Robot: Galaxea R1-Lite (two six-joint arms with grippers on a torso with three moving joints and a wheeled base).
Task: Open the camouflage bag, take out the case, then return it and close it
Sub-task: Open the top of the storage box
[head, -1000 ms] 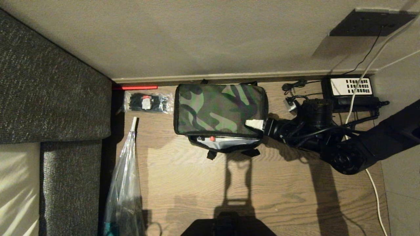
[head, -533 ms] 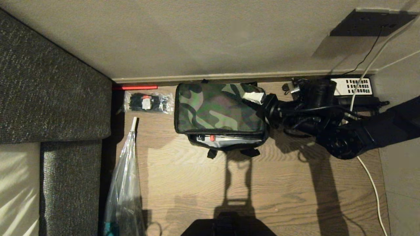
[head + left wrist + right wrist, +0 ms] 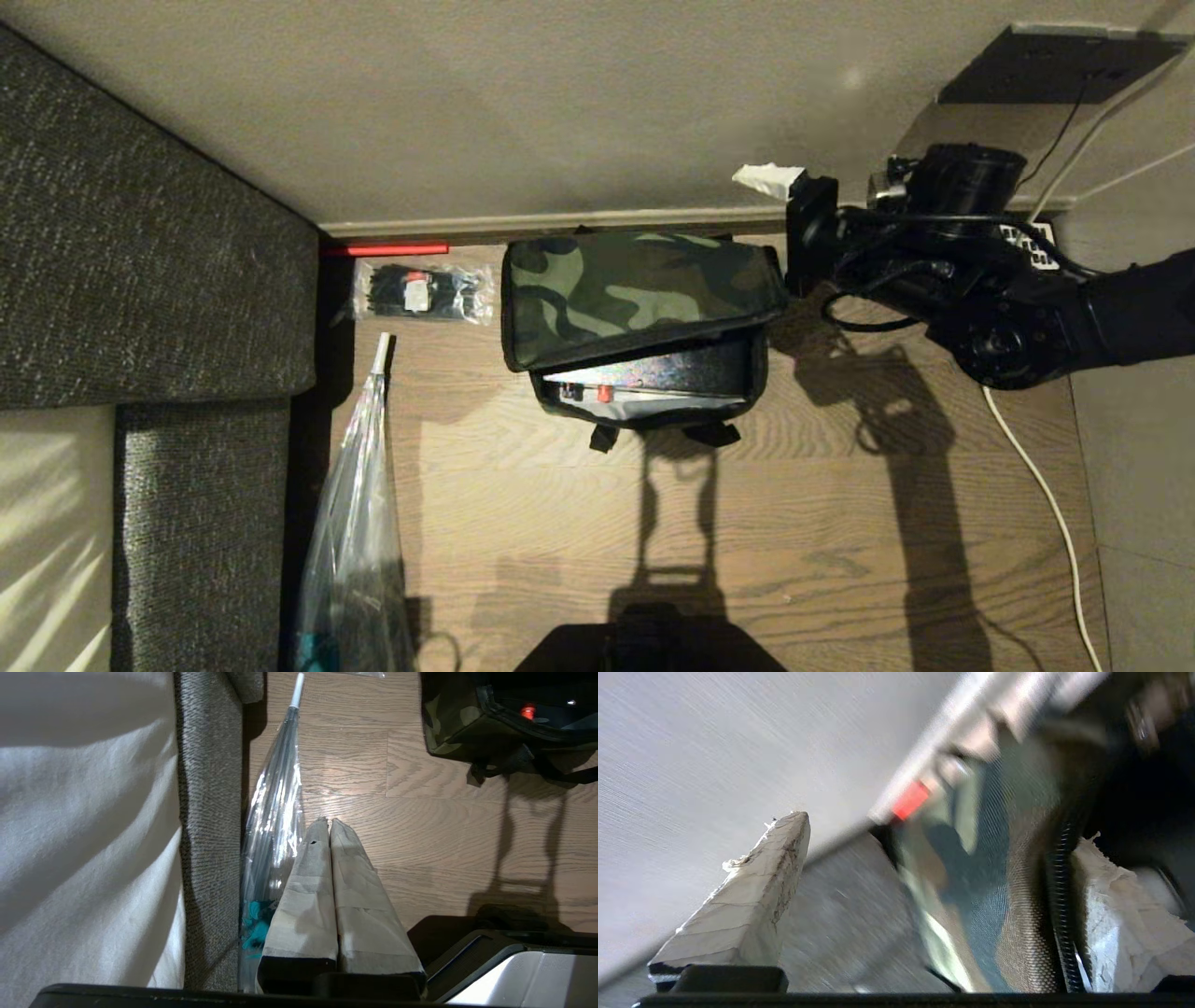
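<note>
Two grippers show, and only the right one is at work. Farthest to the left of it lies a grey sofa (image 3: pixel 149 280). Nearer, a folded clear plastic umbrella lies by the sofa's edge, and a small packet of black ties (image 3: pixel 420 291) lies on the wooden floor (image 3: pixel 794 541) near the wall.

The left gripper (image 3: pixel 327 826) hangs parked over the floor beside that plastic umbrella, its taped fingers (image 3: pixel 303 896) pressed together with nothing between them.

Next comes the camouflage bag (image 3: pixel 635 280), just to the left of and below the right gripper, against the skirting board. Its lid is lifted on the side nearest that gripper and sags over the opening. Under the lid, inside the bag, the case (image 3: pixel 644 378) lies flat, with a small red latch showing at its near edge.

The right gripper (image 3: pixel 794 201) is above the bag's far right corner, in front of the wall. Its fingers are spread wide and grip nothing, though the lid's edge runs close between them in the wrist view. Behind its arm, to the right, a white cable (image 3: pixel 1046 485) trails across the floor.
</note>
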